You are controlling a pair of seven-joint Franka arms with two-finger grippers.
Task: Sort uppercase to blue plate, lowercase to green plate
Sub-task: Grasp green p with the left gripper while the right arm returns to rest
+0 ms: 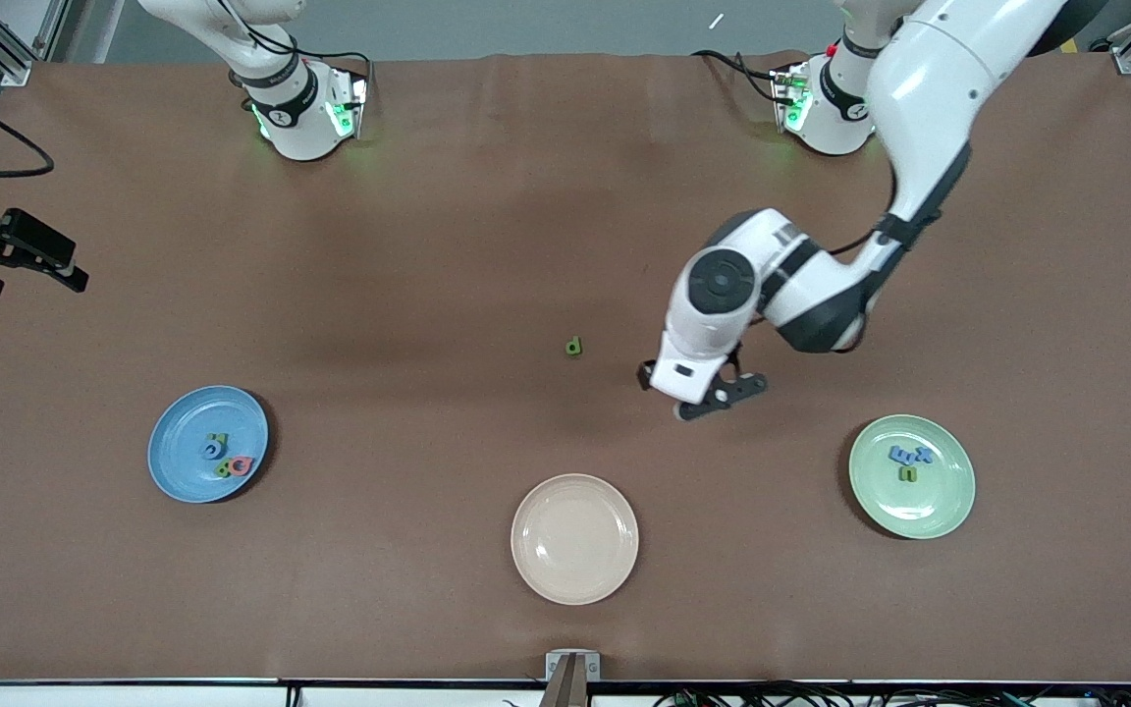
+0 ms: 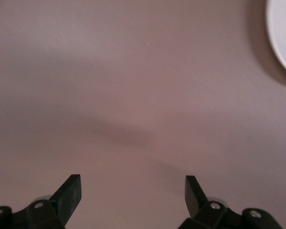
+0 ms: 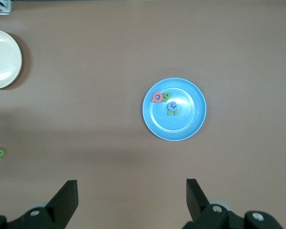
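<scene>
- One piece is waiting to be sorted: the green "p" (image 1: 573,346) is lying alone on the bare worktop (image 1: 448,255), so by my reading the step in hand is fetching this last lowercase letter.
- The left pincer (image 1: 702,391) is hovering over bare worktop with its fingers spread and nothing between them; the "p" is lying near it, toward the right arm's end, and the green plate (image 1: 948,511) is sitting near it toward the left arm's end.
- The green plate is already carrying the blue "m"-like piece (image 1: 901,454), the blue cross (image 1: 923,456) and the green "n" (image 1: 906,474).
- The blue plate (image 1: 178,462), well apart from the left pincer, is holding the four capitals in a small cluster (image 1: 224,458), so that half looks finished.
- The right pincer (image 3: 132,195) is waiting high over the right arm's end of the worktop, fingers spread and empty, looking down on the blue plate.
- The next move is probably calling for the left pincer to shift over the "p", drop low and pinch a very small, flat foam piece.
- The cream plate (image 1: 615,579) is sitting empty near the left pincer, closer to the front camera; nothing is blocking the way to the "p" or on to the green plate.
</scene>
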